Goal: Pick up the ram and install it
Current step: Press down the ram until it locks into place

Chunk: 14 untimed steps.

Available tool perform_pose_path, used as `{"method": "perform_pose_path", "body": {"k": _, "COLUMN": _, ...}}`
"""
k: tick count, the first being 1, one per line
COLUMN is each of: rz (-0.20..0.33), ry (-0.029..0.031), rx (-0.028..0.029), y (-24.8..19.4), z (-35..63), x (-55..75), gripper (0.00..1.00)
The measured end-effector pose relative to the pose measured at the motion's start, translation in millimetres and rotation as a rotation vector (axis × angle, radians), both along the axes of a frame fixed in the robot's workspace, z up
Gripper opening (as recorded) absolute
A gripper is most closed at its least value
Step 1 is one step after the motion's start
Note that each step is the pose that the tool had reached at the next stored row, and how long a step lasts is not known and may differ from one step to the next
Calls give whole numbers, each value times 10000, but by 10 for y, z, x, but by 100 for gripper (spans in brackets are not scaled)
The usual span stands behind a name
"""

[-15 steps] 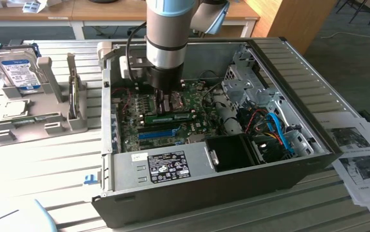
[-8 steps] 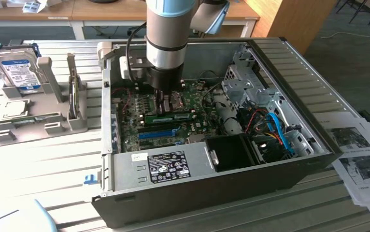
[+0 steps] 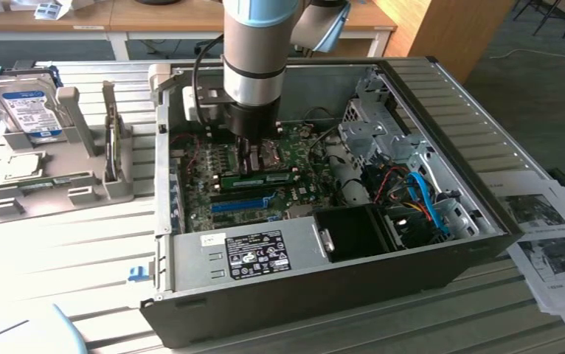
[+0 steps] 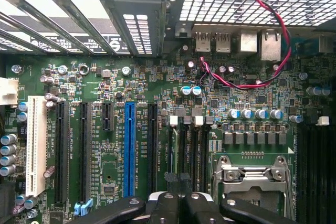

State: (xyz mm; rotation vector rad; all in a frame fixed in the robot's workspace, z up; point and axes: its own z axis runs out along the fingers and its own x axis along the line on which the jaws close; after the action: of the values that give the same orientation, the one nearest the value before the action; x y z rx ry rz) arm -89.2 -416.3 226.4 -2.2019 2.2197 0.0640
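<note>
Ram (image 3: 260,178) lay as a thin green stick flat across the motherboard (image 3: 293,193) inside the open computer case (image 3: 479,147), a little left of the centre of the exterior view. It ran from left to right there, directly under the tip of my hand (image 3: 253,158) and so close that I could not tell whether the two touched. The long blue slot (image 3: 240,203) sat just below the ram in that frame, parallel to it and apart from it.

My arm (image 3: 255,51) came down from the top centre of the exterior view into the case, with my hand low over the board. In the wrist view my hand (image 4: 181,196) showed as black bars along the bottom edge, just left of the metal processor socket (image 4: 252,174) and right of the blue slot (image 4: 129,148). Narrow black slots (image 4: 193,150) ran straight up the frame from it. How far my hand was open, and whether it had hold of the ram, I could not tell.

A red-and-black wire (image 4: 262,35) looped across the upper right of the wrist view, and a white slot (image 4: 35,145) stood at its left edge.

On the pale slatted worktop (image 3: 66,251), at the upper left of the exterior view, a silver hard drive (image 3: 26,110) with a blue-and-white label leaned in a grey holder (image 3: 76,133), well apart from my hand. Printed sheets (image 3: 548,236) lay at the right edge, beside the case.
</note>
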Motion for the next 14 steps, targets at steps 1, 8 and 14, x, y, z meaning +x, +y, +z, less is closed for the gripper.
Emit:
{"method": "perform_pose_path", "body": {"k": 1, "rz": 0, "ry": -1, "rx": 0, "y": 0, "z": 0, "x": 0, "gripper": 10}}
{"method": "perform_pose_path", "body": {"k": 8, "rz": 0, "ry": 0, "rx": 0, "y": 0, "z": -2, "x": 0, "gripper": 10}}
{"method": "perform_pose_path", "body": {"k": 14, "rz": 0, "ry": 0, "rx": 0, "y": 0, "z": -12, "x": 0, "gripper": 10}}
